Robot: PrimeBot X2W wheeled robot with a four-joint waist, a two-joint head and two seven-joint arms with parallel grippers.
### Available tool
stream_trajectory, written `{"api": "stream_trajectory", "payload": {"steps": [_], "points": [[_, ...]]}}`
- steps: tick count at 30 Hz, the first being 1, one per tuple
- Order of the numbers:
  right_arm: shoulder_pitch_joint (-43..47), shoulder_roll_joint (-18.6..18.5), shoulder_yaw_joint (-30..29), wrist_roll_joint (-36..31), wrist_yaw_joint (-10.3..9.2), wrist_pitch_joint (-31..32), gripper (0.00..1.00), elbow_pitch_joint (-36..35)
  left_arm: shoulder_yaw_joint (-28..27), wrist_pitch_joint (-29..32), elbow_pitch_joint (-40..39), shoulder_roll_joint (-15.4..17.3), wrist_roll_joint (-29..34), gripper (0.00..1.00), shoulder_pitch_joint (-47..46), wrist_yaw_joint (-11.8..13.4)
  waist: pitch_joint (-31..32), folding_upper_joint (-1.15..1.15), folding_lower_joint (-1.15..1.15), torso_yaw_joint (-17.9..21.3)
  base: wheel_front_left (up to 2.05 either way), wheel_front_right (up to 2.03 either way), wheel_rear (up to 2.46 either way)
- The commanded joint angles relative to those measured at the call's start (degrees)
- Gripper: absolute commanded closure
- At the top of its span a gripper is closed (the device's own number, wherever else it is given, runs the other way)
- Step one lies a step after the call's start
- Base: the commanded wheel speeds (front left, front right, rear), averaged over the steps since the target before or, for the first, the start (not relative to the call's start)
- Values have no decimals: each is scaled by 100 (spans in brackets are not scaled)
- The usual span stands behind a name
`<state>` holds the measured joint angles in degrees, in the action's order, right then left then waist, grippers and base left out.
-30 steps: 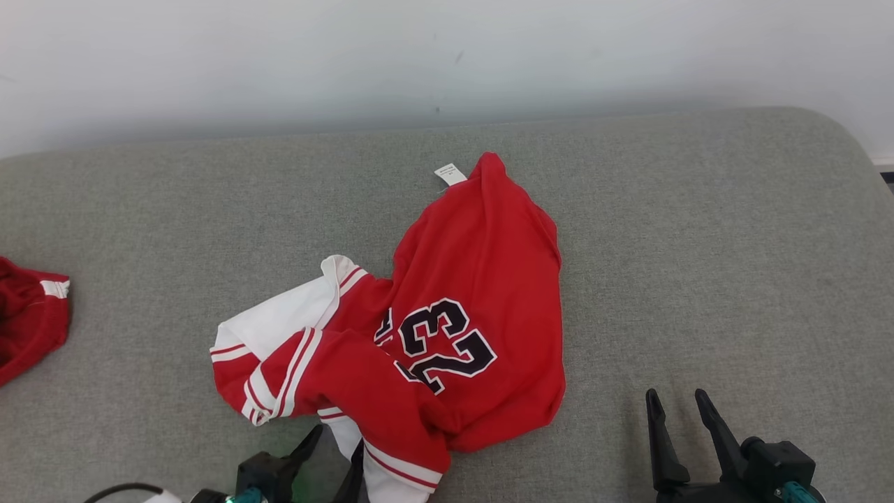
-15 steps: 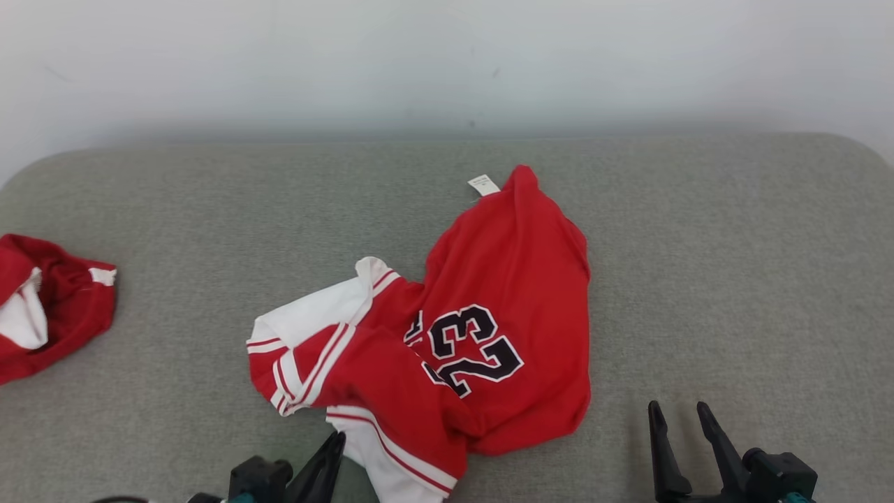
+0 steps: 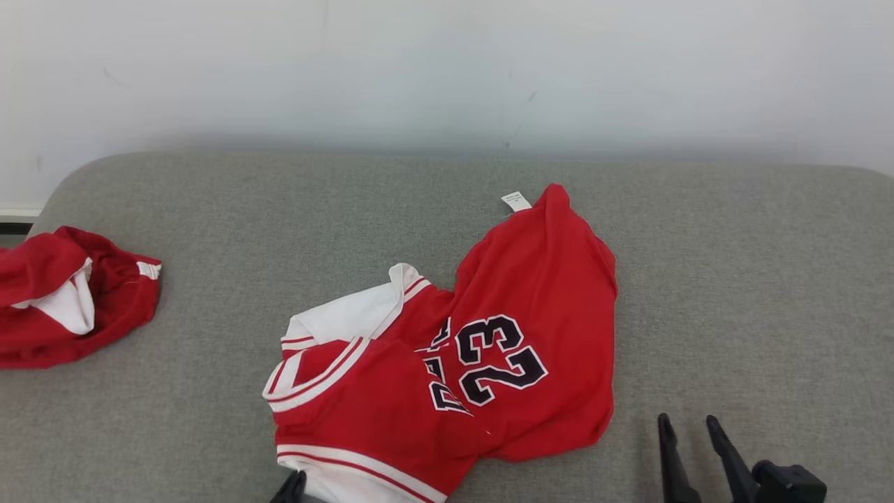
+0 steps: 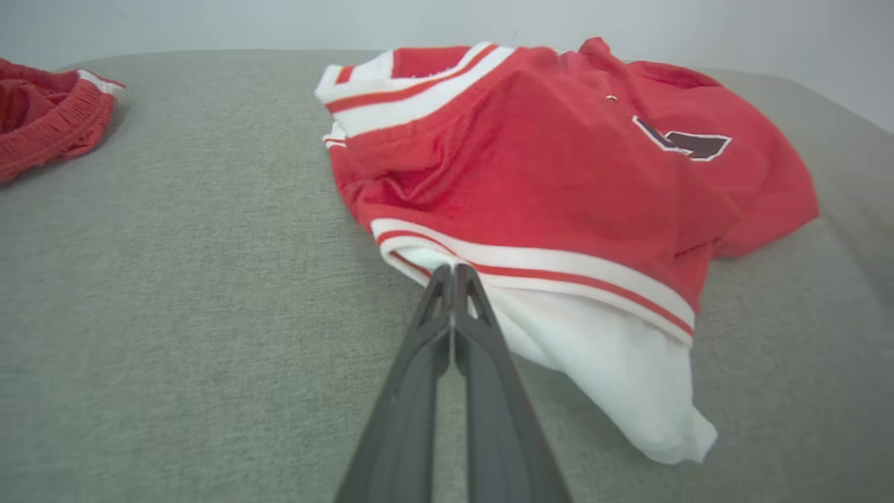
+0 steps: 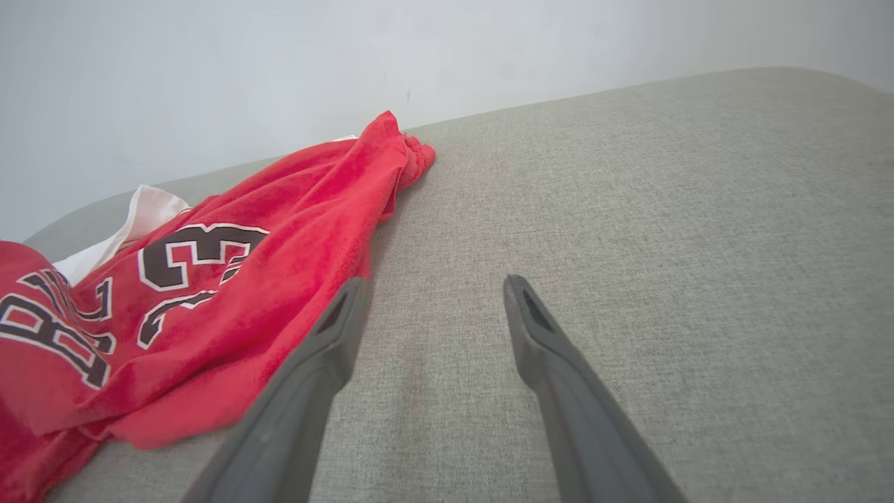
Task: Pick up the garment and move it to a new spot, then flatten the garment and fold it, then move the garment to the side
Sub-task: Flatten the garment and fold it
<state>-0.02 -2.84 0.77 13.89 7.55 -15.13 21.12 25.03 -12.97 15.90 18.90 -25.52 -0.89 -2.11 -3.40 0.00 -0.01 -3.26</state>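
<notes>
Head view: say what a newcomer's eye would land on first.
A crumpled red jersey with a black 23 lies in the middle of the grey cushion. The left gripper is shut on its white-striped hem at the near edge. The right gripper stands open over bare cushion beside the jersey. A second red garment sits bunched at the far left.

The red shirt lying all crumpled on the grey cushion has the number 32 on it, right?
No, not quite. The number on the red shirt is 23, not 32; the head view shows it plainly. The rest is right: the shirt does lie crumpled on the grey cushion.
</notes>
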Motion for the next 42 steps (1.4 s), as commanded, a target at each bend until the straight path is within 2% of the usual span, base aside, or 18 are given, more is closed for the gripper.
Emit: {"api": "stream_trajectory", "payload": {"steps": [1, 4, 5, 8, 11, 14, 23, 33, 41, 42], "points": [[49, -8, -50, 3, -14, -2, 0, -7, -43, 140, -332, 131, -37, 100, 230, 110, 6, 0, 1, -51, 0, 0, 0], [76, -3, -52, -8, -14, -2, 0, 15, -95, 445, -953, 339, -6, 100, 500, 326, -2, 0, 1, -95, 0, 0, 0], [47, -10, -61, -18, -14, -2, 0, 23, -144, 663, -1380, 446, -28, 100, 659, 467, -11, 0, 1, -112, 0, 0, 0], [2, -6, -58, -27, -14, -2, 0, 25, -199, 969, -1955, 531, -105, 100, 862, 658, -9, 0, 1, -118, 0, 0, 0], [-25, -7, -70, -28, -14, -2, 0, 31, -222, 1215, -2260, 645, -107, 100, 1042, 773, -10, 0, 1, -118, 0, 0, 0], [-57, -7, -59, -42, -14, -2, 0, 38, -206, 1269, -2312, 635, -157, 100, 1075, 784, -24, 0, 1, -96, 0, 0, 0], [-99, -6, -24, -94, -14, -2, 0, 46, -18, 956, -1575, 436, -47, 100, 560, 546, -96, 0, 1, 52, 0, 0, 0], [-229, -7, -24, -180, -14, -2, 0, 79, -97, 81, 271, 119, -125, 100, -331, 123, -171, 0, 1, 226, 0, 0, 0], [-201, -5, -25, -182, -14, -2, 0, 96, -200, -203, 1082, -109, -55, 100, -749, -82, -152, 0, 1, 238, 0, 0, 0], [-194, -6, -25, -179, -14, -2, 0, 94, -220, -217, 1100, -141, -19, 86, -782, -88, -151, 0, 1, 215, 0, 0, 0]]}}
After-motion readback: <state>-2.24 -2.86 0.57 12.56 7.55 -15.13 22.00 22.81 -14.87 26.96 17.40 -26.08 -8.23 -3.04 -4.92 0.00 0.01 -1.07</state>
